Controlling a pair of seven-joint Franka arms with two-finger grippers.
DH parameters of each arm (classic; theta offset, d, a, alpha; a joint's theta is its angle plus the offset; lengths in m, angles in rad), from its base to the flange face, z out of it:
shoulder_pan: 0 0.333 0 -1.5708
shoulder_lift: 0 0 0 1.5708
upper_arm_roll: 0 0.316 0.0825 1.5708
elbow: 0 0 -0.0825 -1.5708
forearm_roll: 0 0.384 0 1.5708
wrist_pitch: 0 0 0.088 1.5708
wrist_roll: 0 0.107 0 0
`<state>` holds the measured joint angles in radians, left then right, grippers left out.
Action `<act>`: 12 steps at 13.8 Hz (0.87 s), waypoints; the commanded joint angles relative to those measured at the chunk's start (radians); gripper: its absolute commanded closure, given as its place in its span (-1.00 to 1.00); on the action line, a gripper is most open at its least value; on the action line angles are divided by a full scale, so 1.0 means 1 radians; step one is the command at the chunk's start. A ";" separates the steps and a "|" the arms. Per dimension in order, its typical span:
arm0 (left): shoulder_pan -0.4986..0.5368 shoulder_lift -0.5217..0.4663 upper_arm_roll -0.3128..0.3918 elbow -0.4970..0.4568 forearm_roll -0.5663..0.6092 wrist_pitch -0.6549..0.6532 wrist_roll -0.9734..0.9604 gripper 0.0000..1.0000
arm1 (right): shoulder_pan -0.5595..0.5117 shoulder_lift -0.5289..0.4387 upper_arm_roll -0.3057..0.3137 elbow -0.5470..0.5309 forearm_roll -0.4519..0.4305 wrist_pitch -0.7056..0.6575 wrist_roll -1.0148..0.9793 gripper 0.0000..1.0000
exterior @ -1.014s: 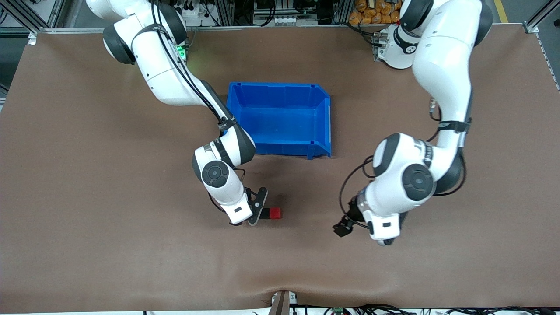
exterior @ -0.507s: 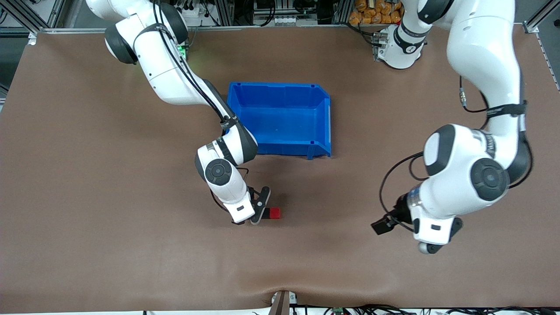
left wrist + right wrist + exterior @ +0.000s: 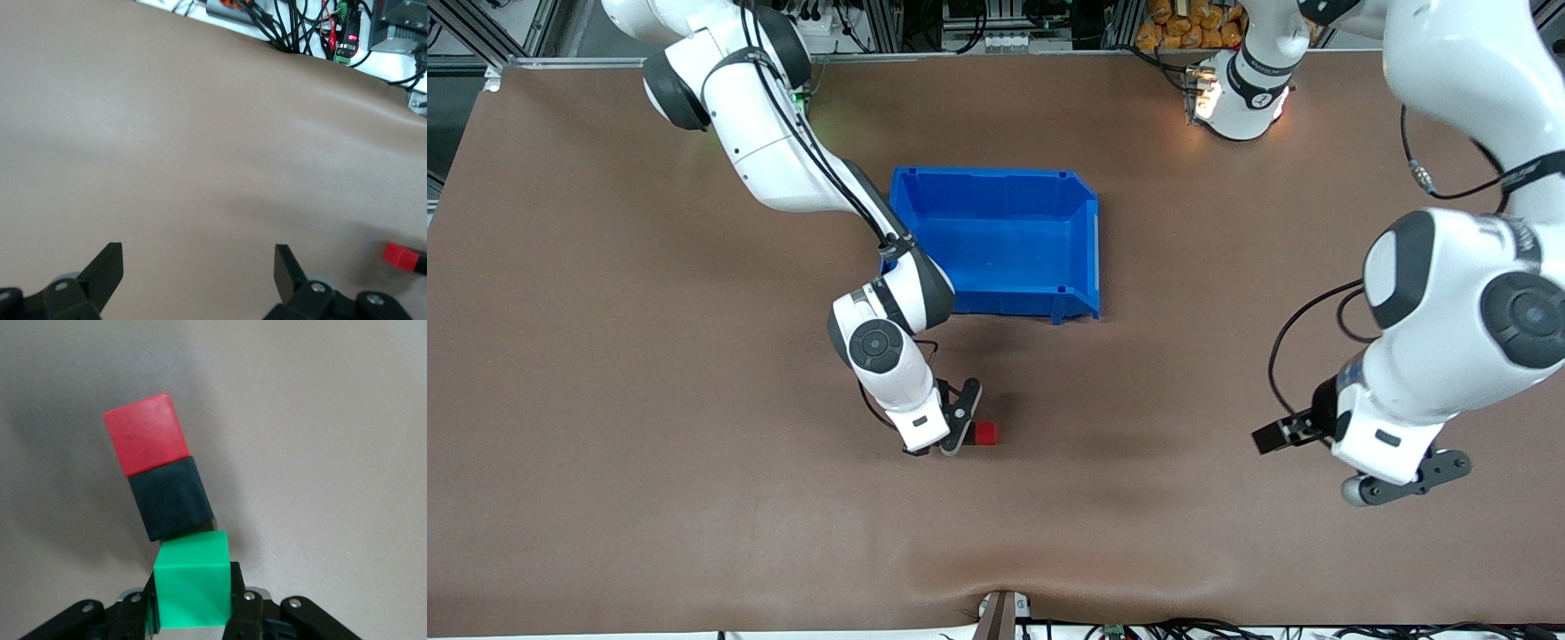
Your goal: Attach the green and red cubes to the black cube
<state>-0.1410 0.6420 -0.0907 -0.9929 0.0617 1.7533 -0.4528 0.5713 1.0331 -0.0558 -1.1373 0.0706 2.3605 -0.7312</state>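
Observation:
In the right wrist view my right gripper is shut on the green cube. The black cube touches the green cube, and the red cube touches the black one, so the three form a slightly bent row. In the front view the right gripper is low over the table, nearer the camera than the blue bin. The red cube pokes out beside it; green and black are hidden there. My left gripper is open and empty over bare table at the left arm's end. It also shows in the left wrist view, with the red cube far off.
A blue open bin stands empty at mid-table, farther from the camera than the cubes. Brown mat covers the table. Cables and electronics lie past the table's edge nearest the camera.
The left arm has swung away from the table's middle toward its own end, gripper open and empty. The right gripper has stayed by the cubes, shifting only slightly.

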 commanded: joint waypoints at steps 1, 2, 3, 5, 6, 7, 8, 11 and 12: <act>0.026 -0.093 -0.004 -0.023 0.023 -0.096 0.109 -1.00 | 0.024 0.031 -0.012 0.034 -0.021 -0.004 0.047 -1.00; 0.031 -0.129 -0.006 -0.023 0.021 -0.125 0.130 -1.00 | 0.024 0.031 -0.012 0.034 -0.021 -0.006 0.047 -1.00; 0.037 -0.163 -0.006 -0.023 0.011 -0.159 0.134 -1.00 | 0.021 0.031 -0.012 0.034 -0.021 -0.006 0.047 -1.00; 0.035 -0.224 -0.006 -0.023 0.015 -0.205 0.134 -1.00 | 0.021 0.030 -0.015 0.036 -0.021 -0.006 0.047 -1.00; 0.035 -0.248 -0.006 -0.023 0.021 -0.224 0.131 -1.00 | 0.021 0.028 -0.015 0.036 -0.021 -0.006 0.047 -1.00; 0.037 -0.274 -0.006 -0.023 0.020 -0.228 0.134 -1.00 | 0.019 0.027 -0.015 0.034 -0.021 -0.010 0.047 -1.00; 0.047 -0.303 -0.006 -0.023 0.007 -0.251 0.141 -1.00 | 0.018 0.022 -0.015 0.034 -0.021 -0.012 0.047 -1.00; 0.078 -0.410 -0.021 -0.024 -0.032 -0.379 0.231 -1.00 | 0.012 -0.010 -0.015 0.016 -0.018 -0.017 0.047 -1.00; 0.096 -0.427 -0.021 -0.024 -0.034 -0.391 0.267 -1.00 | 0.004 -0.030 -0.015 0.001 -0.017 -0.017 0.047 -1.00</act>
<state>-0.0787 0.2801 -0.0987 -0.9902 0.0449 1.3994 -0.2515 0.5881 1.0411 -0.0729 -1.1191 0.0691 2.3610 -0.7056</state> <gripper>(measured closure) 0.000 0.000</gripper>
